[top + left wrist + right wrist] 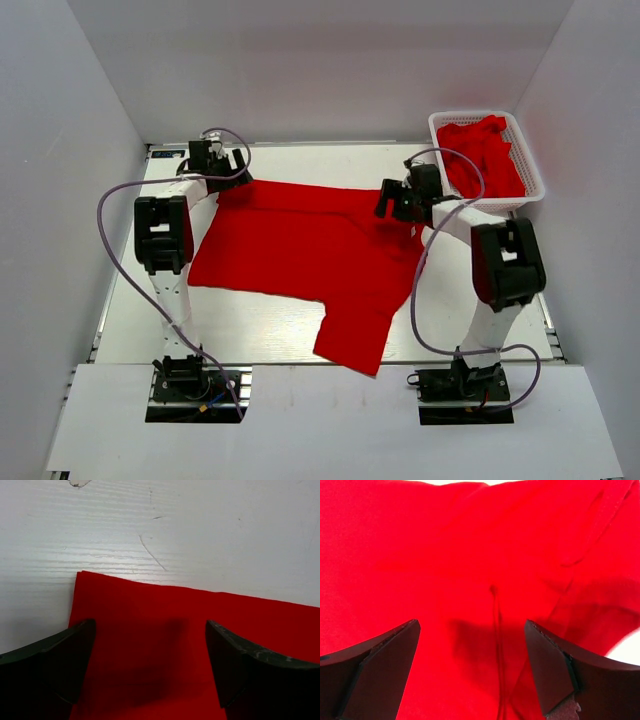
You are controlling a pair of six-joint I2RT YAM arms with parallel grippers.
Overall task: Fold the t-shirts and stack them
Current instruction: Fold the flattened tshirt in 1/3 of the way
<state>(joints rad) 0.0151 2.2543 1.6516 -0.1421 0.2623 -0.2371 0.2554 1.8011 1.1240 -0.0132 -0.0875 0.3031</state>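
A red t-shirt (300, 250) lies spread flat on the white table, one part reaching past the near edge. My left gripper (222, 165) is open just above its far left corner; in the left wrist view the shirt (165, 630) lies between the dark fingers (60, 665), with the corner and bare table beyond. My right gripper (400, 200) is open above the shirt's far right part; in the right wrist view the cloth (470, 565) with a seam fills the frame between the fingers (550, 665). More red t-shirts (485, 155) lie crumpled in the basket.
A white plastic mesh basket (531, 196) stands at the table's far right corner. White walls close in the table on the left, back and right. Purple cables loop from both arms.
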